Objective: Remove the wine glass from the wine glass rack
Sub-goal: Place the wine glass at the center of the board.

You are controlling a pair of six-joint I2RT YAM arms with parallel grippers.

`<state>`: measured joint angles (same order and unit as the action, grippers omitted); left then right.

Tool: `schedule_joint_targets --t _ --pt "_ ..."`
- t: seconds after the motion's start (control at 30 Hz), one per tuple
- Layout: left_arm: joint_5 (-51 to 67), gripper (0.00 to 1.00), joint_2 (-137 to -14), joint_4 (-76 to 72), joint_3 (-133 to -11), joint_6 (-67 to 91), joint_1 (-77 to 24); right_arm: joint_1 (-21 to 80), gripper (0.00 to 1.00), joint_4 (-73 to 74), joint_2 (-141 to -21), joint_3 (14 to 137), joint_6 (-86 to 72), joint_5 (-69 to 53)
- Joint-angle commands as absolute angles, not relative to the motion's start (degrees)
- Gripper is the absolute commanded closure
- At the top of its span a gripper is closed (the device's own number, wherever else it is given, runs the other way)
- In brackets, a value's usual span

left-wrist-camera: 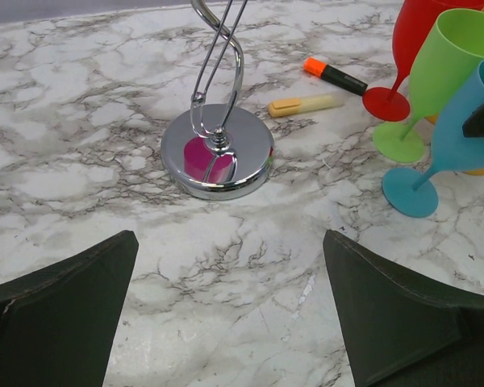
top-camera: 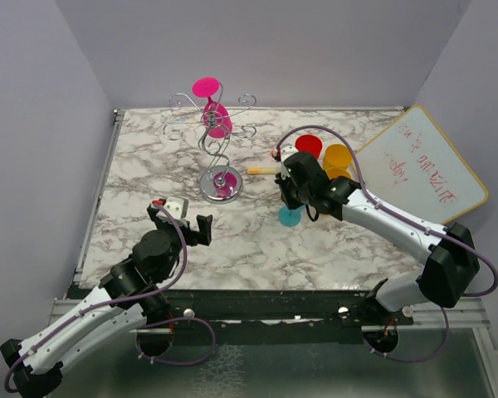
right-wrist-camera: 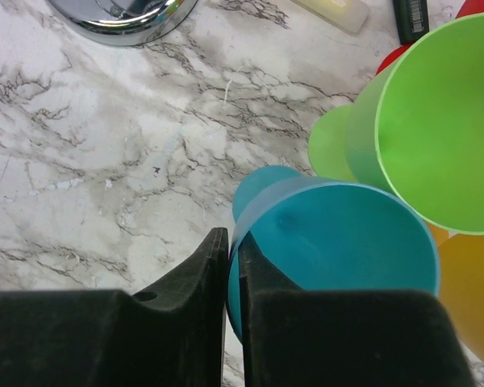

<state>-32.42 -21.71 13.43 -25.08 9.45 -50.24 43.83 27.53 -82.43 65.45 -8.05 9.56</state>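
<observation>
The pink wine glass, smooth translucent plastic, hangs bowl-down by its round foot from the curled chrome arms of the wine glass rack, near the far edge of the marbled bench. The left gripper faces the rack's mirror-like base with jaws wide, probably to steady it. The right gripper has its jaws pinched on the thin rim of a blue glass.

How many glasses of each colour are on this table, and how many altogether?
pink glass: 1
red glass: 1
green glass: 1
blue glass: 1
orange glass: 2
Total: 6
</observation>
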Motion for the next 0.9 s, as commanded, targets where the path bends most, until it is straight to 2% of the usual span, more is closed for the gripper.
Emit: schedule_joint_targets --t 0.0,0.1,0.53,0.83,0.87 --pt "-33.5 0.01 -20.8 14.2 -25.3 9.4 -50.0 44.1 0.81 28.9 -82.5 67.6 -8.7 10.4" --pt "-33.2 0.01 -20.7 14.2 -25.3 9.4 -50.0 44.1 0.67 29.1 -81.7 68.2 -8.8 10.7" --pt "-32.7 0.01 -20.3 15.4 -28.0 14.3 -49.9 44.1 0.63 31.4 -75.6 70.8 -9.4 7.2" --pt "-23.6 0.01 -25.2 15.8 -32.6 12.5 -49.9 44.1 0.59 30.8 -73.8 74.7 -11.9 9.7" --pt "-21.4 0.01 -26.4 15.4 -33.8 12.4 -49.9 44.1 0.56 30.3 -73.8 75.0 -12.4 10.7"
